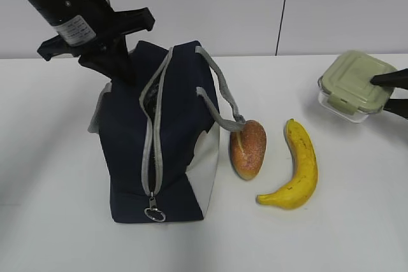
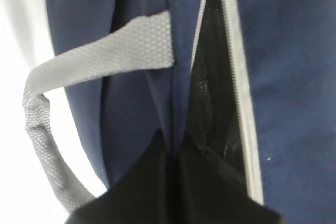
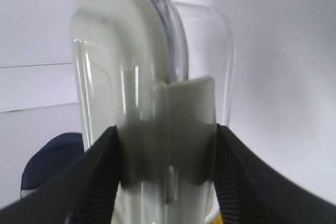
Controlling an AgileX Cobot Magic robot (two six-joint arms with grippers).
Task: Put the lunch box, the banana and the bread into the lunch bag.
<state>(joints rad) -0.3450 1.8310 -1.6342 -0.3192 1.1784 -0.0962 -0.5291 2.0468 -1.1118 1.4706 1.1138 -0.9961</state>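
We see the right gripper (image 1: 396, 93) clamped on the small clear-based lunch box with a sage-green lid (image 1: 352, 85), top and bottom pinched between its black fingers (image 3: 89, 177), at the far right edge of the white table (image 1: 51, 157); whether the box is lifted or touching the surface we cannot tell. The left gripper (image 1: 118, 62) sits at the far top edge of the navy-blue fabric lunch bag (image 1: 127, 151), its fingers closed together on the fabric beside the partly open grey zipper (image 2: 239, 77). A grey webbing handle (image 2: 100, 59) loops off to the side. The glossy golden-brown oval bread roll (image 1: 248, 148) lies just beside the bag's white side panel (image 1: 207, 164), and the curved yellow banana (image 1: 298, 167) lies near it to the right.
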